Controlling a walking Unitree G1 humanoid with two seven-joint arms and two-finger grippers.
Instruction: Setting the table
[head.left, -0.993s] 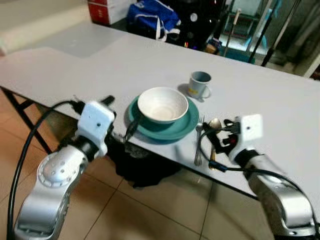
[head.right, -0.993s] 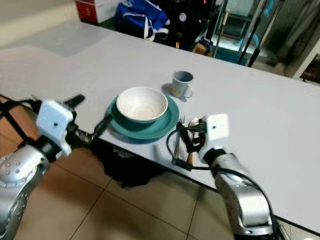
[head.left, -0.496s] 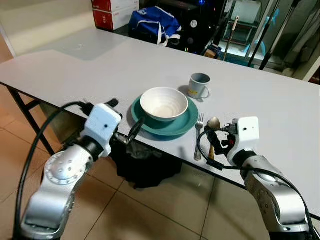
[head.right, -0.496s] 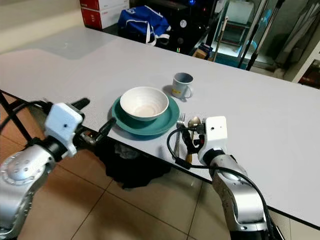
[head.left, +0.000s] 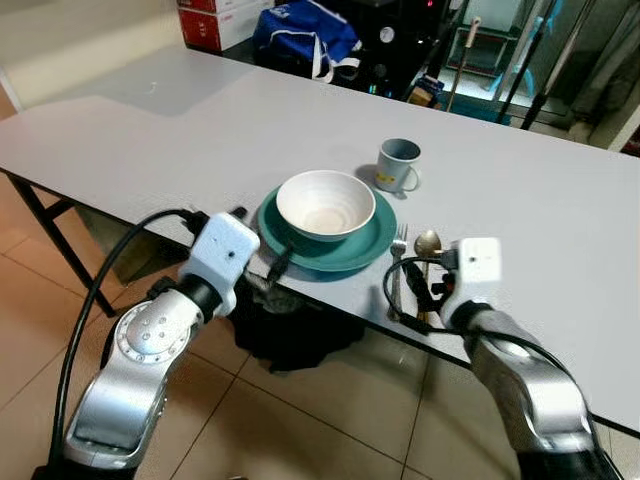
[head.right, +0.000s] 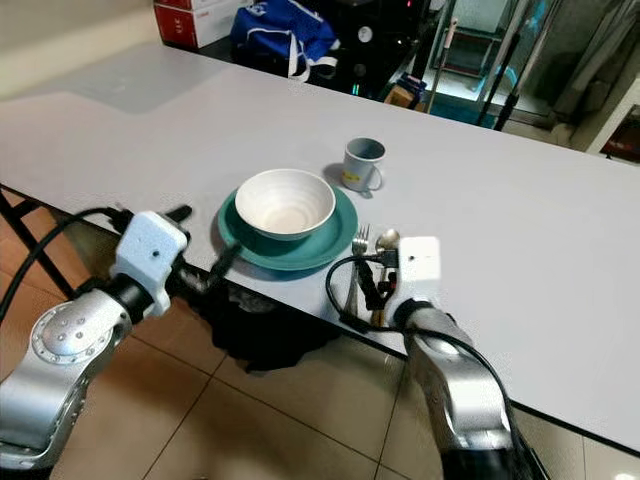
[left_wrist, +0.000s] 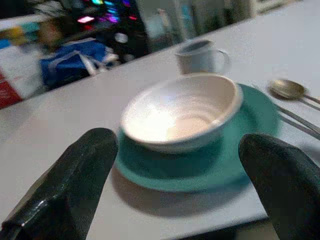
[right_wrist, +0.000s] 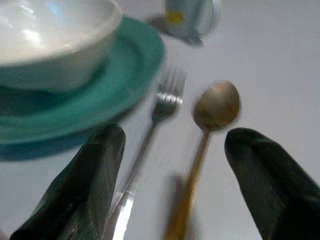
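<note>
A white bowl (head.left: 325, 203) sits on a teal plate (head.left: 375, 240) near the front edge of the white table (head.left: 150, 140). Behind them stands a grey-blue mug (head.left: 400, 165). To the plate's right lie a fork (head.left: 398, 262) and a gold spoon (head.left: 427, 245), side by side. My left gripper (head.left: 262, 245) hovers open at the table's edge, just left of the plate, its fingers spread apart. My right gripper (head.left: 425, 290) is open over the handles of the fork (right_wrist: 150, 135) and spoon (right_wrist: 210, 115), holding nothing.
A black bag (head.left: 290, 335) lies on the tiled floor under the table's front edge. A black table leg (head.left: 45, 235) stands at the left. Behind the table are a blue bag (head.left: 305, 25), red-and-white boxes (head.left: 215, 15) and dark equipment stands.
The view has shifted a little. My left gripper has come closer to the plate's left rim, and my right gripper has edged left over the cutlery handles. The dishes have not moved.
</note>
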